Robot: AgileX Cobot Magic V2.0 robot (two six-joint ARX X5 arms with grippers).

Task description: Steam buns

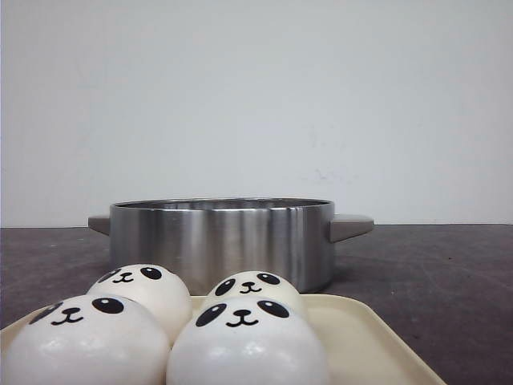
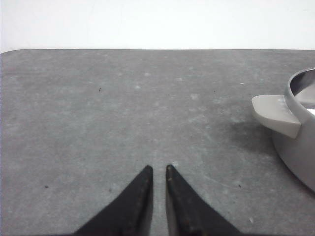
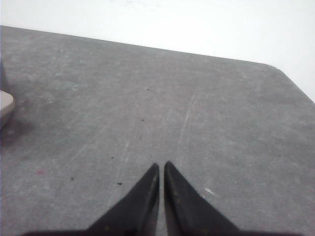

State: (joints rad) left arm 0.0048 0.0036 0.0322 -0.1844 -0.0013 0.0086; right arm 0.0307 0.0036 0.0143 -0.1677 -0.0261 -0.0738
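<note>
Several white glossy panda-face buns lie on a cream tray [image 1: 377, 337] at the front of the front view: bun [image 1: 84, 345], bun [image 1: 247, 345], bun [image 1: 144, 289], bun [image 1: 255, 287]. Behind them stands a steel pot [image 1: 220, 241] with grey handles. Neither gripper shows in the front view. My left gripper [image 2: 157, 169] hangs over bare table, jaws nearly together with nothing between them; the pot [image 2: 300, 132] is off to its side. My right gripper [image 3: 162, 165] is likewise shut and empty over bare table.
The table [image 1: 449, 281] is dark grey, with a white wall behind it. A grey pot handle [image 2: 276, 115] sticks out toward the left gripper. Another handle tip [image 3: 5, 105] shows at the edge of the right wrist view. The table's rounded corner [image 3: 283, 71] lies beyond the right gripper.
</note>
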